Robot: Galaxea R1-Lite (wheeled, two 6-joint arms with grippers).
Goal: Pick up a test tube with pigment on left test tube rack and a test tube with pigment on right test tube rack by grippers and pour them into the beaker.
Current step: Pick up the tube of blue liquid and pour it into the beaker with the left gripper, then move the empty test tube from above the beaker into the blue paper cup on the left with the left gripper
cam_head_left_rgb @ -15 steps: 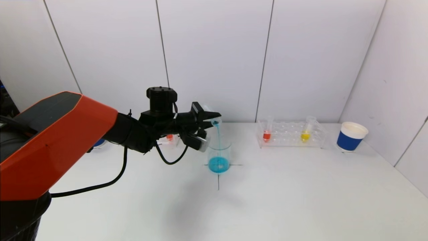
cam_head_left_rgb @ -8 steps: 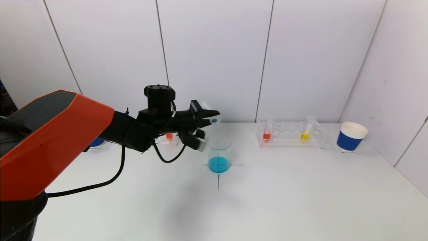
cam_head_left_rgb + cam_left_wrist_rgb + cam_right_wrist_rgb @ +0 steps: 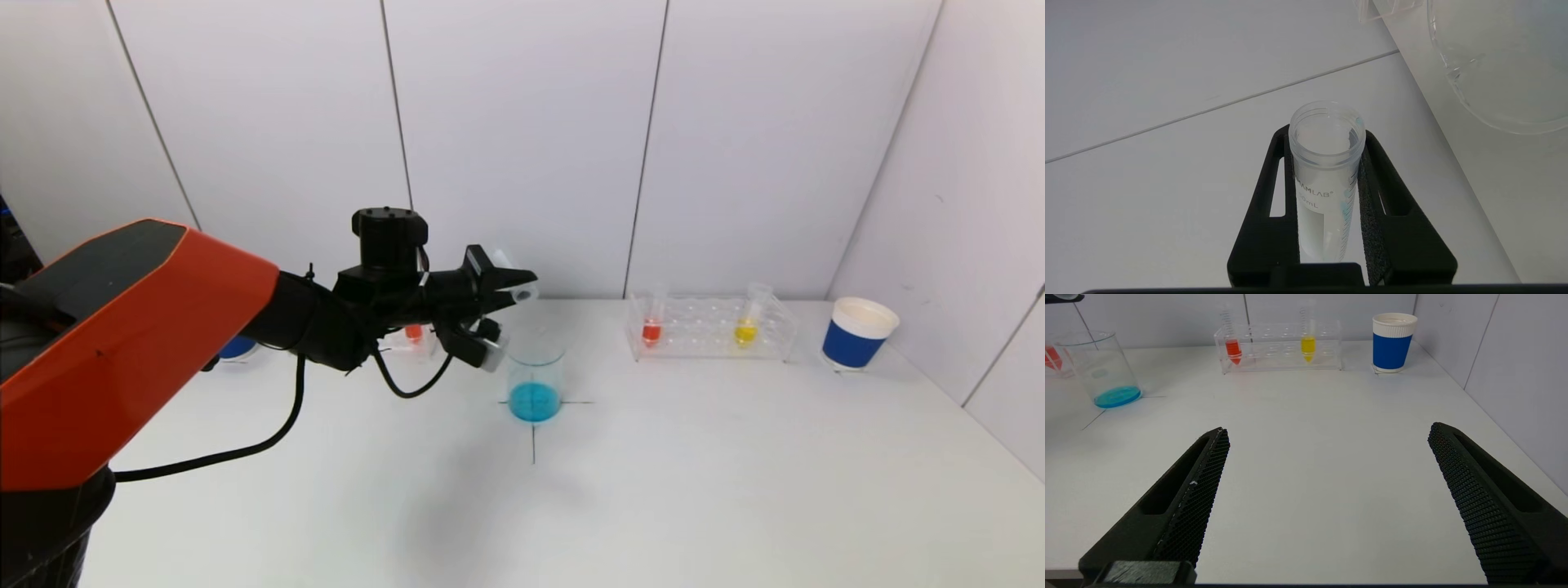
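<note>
White panelled walls enclose a white table, bare around a black cross marked at its centre. On that cross stands the beaker, presumably so both arms can reach it; a shallow layer of blue liquid sits in its base. My left gripper hangs just above and to the left of the beaker's rim, clamped on the test tube, which I hold tipped near horizontal with its mouth towards the beaker, the pouring attitude. In the left wrist view the tube looks drained: clear plastic, printed graduations, only faint blue smears down one wall and at the lip (no stream visible from it). My right gripper hangs high over the near table with its jaws spread wide and nothing between them, well apart from the right test tube rack at the back. That clear rack carries a red-filled tube and a yellow-filled tube, both upright, one of them due next. A blue paper cup stands beside the rack.
</note>
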